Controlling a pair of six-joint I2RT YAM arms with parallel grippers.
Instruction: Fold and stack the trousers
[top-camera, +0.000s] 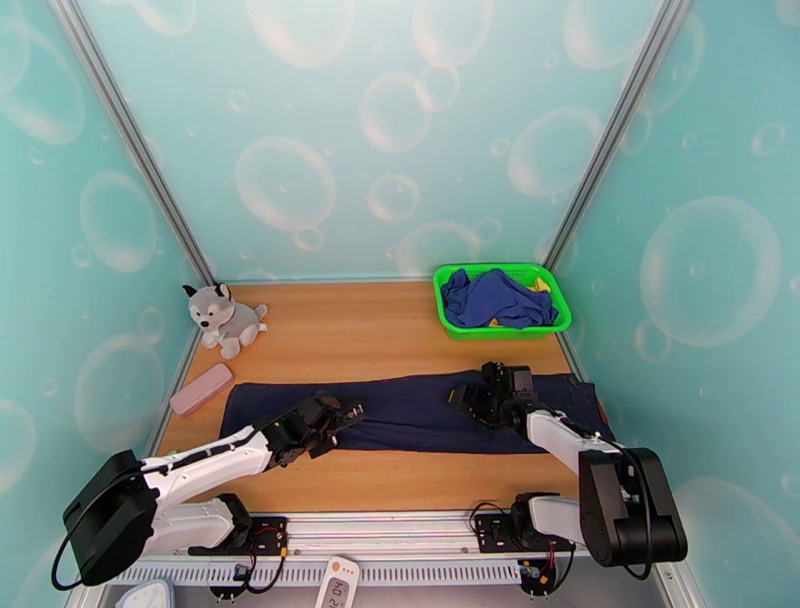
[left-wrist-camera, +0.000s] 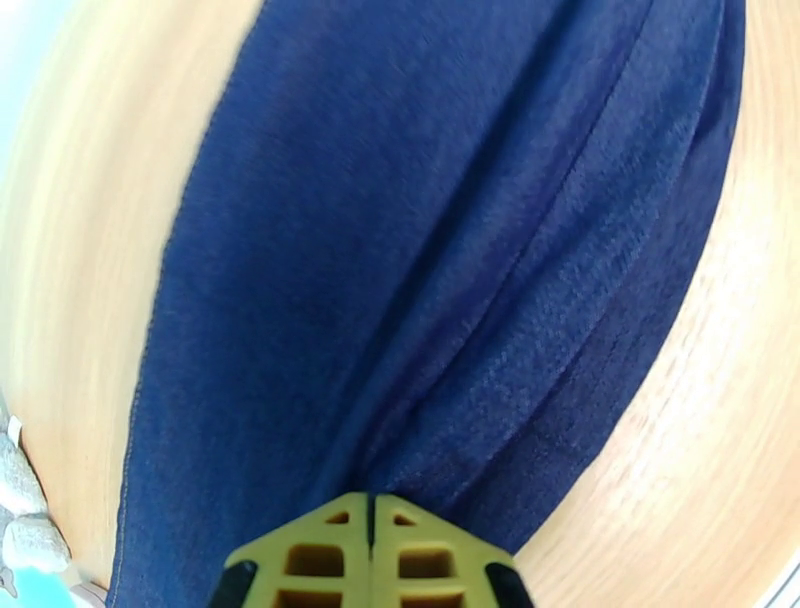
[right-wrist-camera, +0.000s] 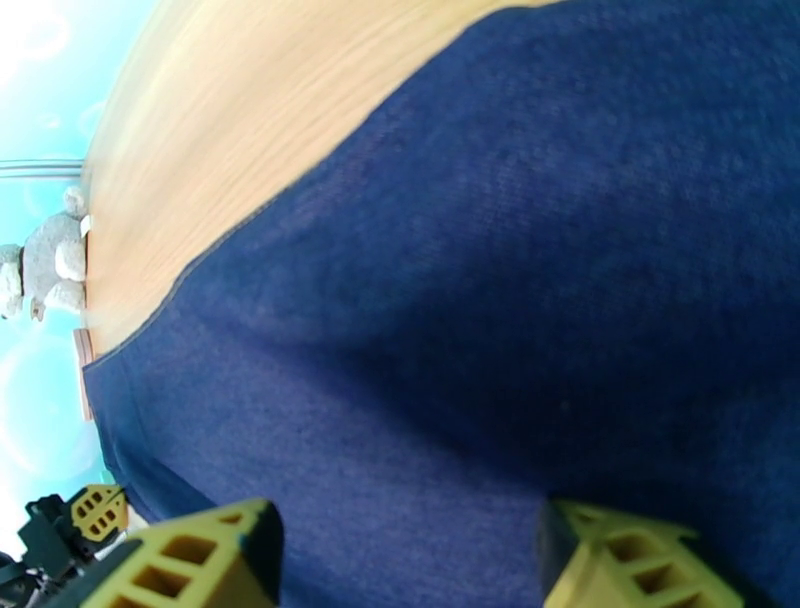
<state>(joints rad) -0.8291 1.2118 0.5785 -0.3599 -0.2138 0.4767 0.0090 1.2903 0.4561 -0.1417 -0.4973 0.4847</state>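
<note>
trousers (top-camera: 410, 412) dark navy denim, laid flat lengthwise on table (top-camera: 380, 330)

Enclosure, three walls (top-camera: 380, 140) — teal panels printed with pale soap bubbles, brightly and evenly lit. Two silver metal corner posts (top-camera: 130, 140), slanting outward toward the top in the overhead view. Table (top-camera: 350, 330): light wood-grain top. Near edge — pale metal rail (top-camera: 400, 530) across the width.
</note>
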